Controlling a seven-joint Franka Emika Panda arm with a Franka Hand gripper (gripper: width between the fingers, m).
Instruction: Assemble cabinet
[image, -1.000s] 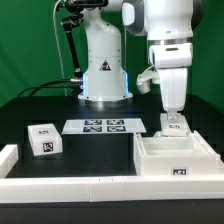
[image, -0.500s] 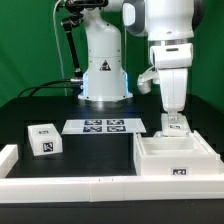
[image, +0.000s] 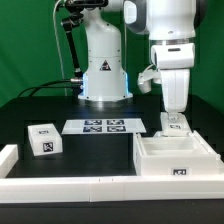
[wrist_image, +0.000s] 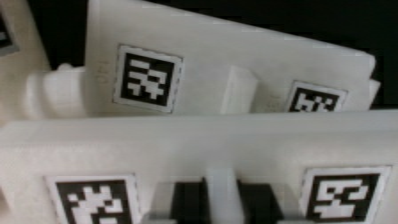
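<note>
The cabinet shell (image: 176, 158), a white open box with a tag on its front, sits at the exterior view's right. My gripper (image: 174, 119) points straight down just behind the shell's back wall and is shut on a small white tagged cabinet piece (image: 177, 126) that stands against it. In the wrist view my gripper (wrist_image: 217, 200) has its dark fingers on either side of a thin white rib of that piece (wrist_image: 196, 150), between two tags. Another white tagged part (wrist_image: 222, 70) lies beyond it. A small white tagged drawer block (image: 42, 139) stands alone at the exterior view's left.
The marker board (image: 95, 126) lies flat in the middle of the black table. A long low white rail (image: 70, 185) edges the table's front. The robot's white base (image: 103, 70) stands at the back.
</note>
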